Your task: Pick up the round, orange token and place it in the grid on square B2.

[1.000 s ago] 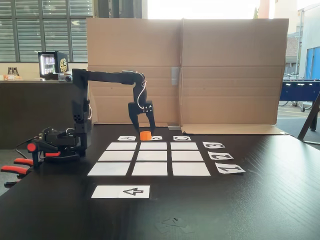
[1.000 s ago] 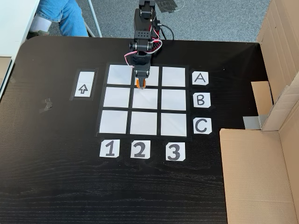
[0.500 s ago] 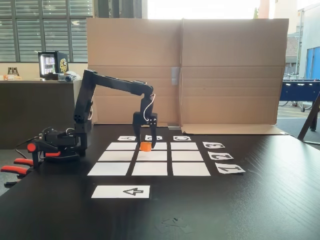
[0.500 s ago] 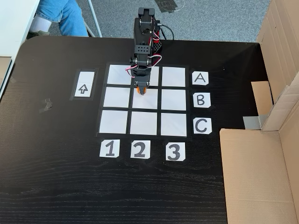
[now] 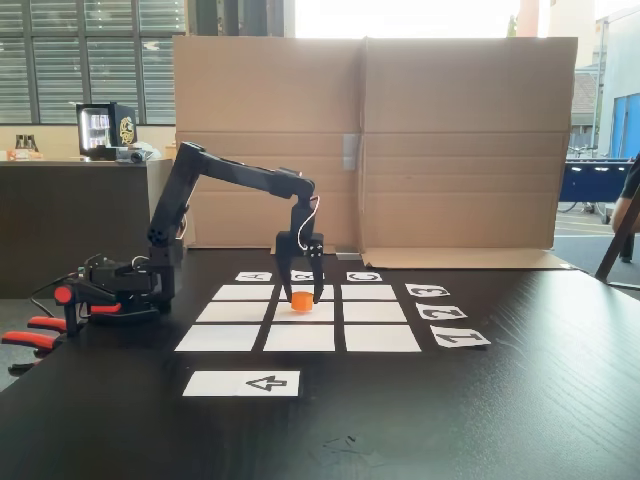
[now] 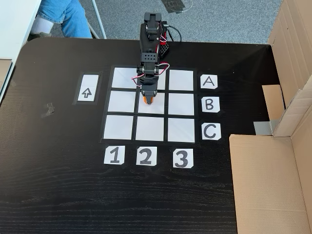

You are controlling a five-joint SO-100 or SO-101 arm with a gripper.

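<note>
The orange token sits low between the fingers of my gripper, which is shut on it. The black arm reaches out from its base over the grid of nine white squares. Token and gripper are over the centre one, square B2, on its side nearer the arm's base. The token's underside is at or just above the paper; I cannot tell whether it touches.
Cards A, B, C and 1, 2, 3 border the grid. An arrow strip lies beside it. A cardboard wall stands behind. Orange-handled clamps grip the table edge. A person's legs are beyond the table.
The arm has stretched forward and come down, carrying the token from over the first row to low over the centre square.
</note>
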